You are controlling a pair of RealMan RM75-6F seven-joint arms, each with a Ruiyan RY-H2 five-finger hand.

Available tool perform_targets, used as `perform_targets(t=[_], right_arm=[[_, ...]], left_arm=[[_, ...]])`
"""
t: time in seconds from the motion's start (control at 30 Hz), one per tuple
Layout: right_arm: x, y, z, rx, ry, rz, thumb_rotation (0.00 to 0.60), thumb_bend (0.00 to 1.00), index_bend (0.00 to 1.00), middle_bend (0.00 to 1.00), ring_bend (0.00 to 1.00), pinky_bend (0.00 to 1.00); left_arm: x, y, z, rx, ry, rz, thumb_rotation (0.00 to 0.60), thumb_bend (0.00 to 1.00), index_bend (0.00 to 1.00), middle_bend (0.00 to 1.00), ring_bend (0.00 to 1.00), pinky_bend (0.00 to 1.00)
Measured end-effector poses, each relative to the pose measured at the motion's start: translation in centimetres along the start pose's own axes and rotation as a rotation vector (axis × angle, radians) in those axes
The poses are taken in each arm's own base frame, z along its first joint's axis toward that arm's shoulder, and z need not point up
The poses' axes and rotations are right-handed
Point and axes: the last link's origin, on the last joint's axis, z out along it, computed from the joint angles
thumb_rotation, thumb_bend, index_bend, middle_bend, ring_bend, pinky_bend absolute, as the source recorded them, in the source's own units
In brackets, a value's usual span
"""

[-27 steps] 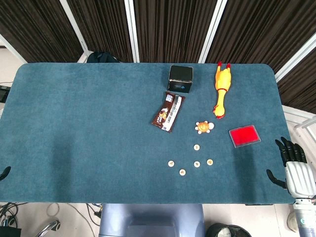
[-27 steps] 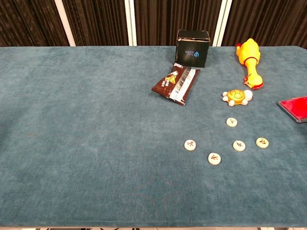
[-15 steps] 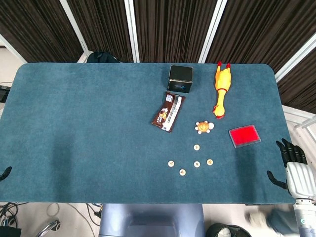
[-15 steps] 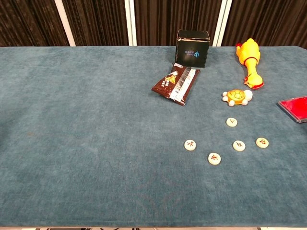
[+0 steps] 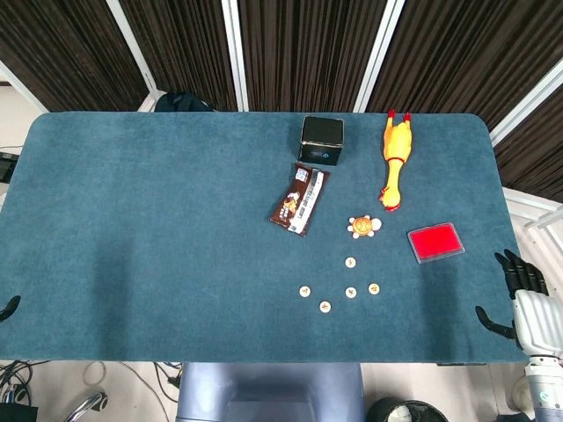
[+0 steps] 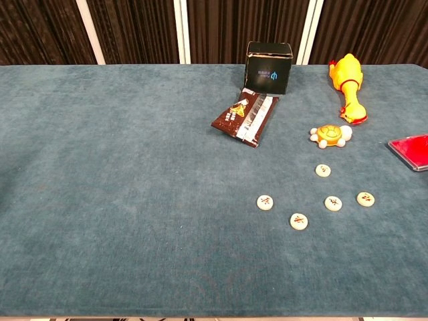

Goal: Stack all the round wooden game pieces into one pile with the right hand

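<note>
Five round wooden game pieces lie flat and apart on the blue tabletop (image 5: 158,220), right of centre, none stacked. Head view: top piece (image 5: 350,261) sits alone just below the toy turtle (image 5: 363,227); below it a loose arc of left piece (image 5: 304,290), front piece (image 5: 325,306), middle piece (image 5: 351,292) and right piece (image 5: 374,287). No two touch.

Right hand (image 5: 526,297) shows only in the head view, off the tabletop's right edge near the front corner, well apart from the pieces. Dark fingers (image 5: 513,271) are spread and extended, nothing in them, so it holds nothing. The chest view does not reach it at all.

Left hand: only a dark tip (image 5: 8,307) pokes in at the tabletop's front-left edge in the head view (too little showing to say whether it's spread or curled).

Chest view gives what the head view can't: red markings on the piece faces are visible, characters unreadable. It also cuts off the red pad (image 5: 435,243) at its right edge, while the head view shows it whole, between the pieces and the right hand.

Other items: black box (image 5: 322,140) at the back, snack wrapper (image 5: 300,200) lying tilted just in front of it, yellow rubber chicken (image 5: 395,160) lying lengthwise to the box's right, head end near the turtle.
</note>
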Motion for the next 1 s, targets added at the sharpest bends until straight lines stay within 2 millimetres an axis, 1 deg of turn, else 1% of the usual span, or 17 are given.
perform_targets(t=[0.1,0.2,0.3,0.43,0.57,0.77,1.0], right_arm=[[-0.2,-0.3,0.1,0.001,-0.024,0.036,0.6,0.34,0.13,0.0,0.0,0.0],[-0.4,-0.6,0.6,0.001,-0.065,0.025,0.6,0.34,0.14,0.0,0.0,0.0],[-0.6,-1.0,1.4,0.006,-0.109,-0.014,0.6,0.34,0.15,0.0,0.0,0.0],[-1.3,-2.4,2.8,0.022,-0.173,-0.043,0.6,0.34,0.18,0.0,0.0,0.0],[-1.8,-3.6,4.2,0.035,-0.199,-0.061,0.6,0.34,0.21,0.0,0.0,0.0],[-3.7,-5.5,5.5,0.037,-0.234,-0.068,0.6,0.34,0.23,0.0,0.0,0.0],[-6.1,-8.8,5.4,0.101,-0.251,-0.083,0.6,0.34,0.25,0.0,0.0,0.0]], left_arm=[[0.0,0.0,0.0,0.003,-0.003,-0.002,0.6,0.19,0.09,0.0,0.0,0.06],[-0.1,0.0,0.0,0.001,-0.006,-0.001,0.6,0.19,0.09,0.0,0.0,0.06],[0.0,0.0,0.0,0.002,-0.006,-0.004,0.6,0.19,0.09,0.0,0.0,0.06],[-0.1,0.0,-0.1,0.003,-0.01,-0.003,0.6,0.19,0.09,0.0,0.0,0.06],[-0.1,0.1,-0.1,0.005,-0.013,-0.003,0.6,0.19,0.09,0.0,0.0,0.06],[-0.1,-0.1,-0.1,0.012,-0.013,-0.007,0.6,0.19,0.09,0.0,0.0,0.06],[-0.2,-0.1,-0.1,0.014,-0.019,-0.006,0.6,0.19,0.09,0.0,0.0,0.06]])
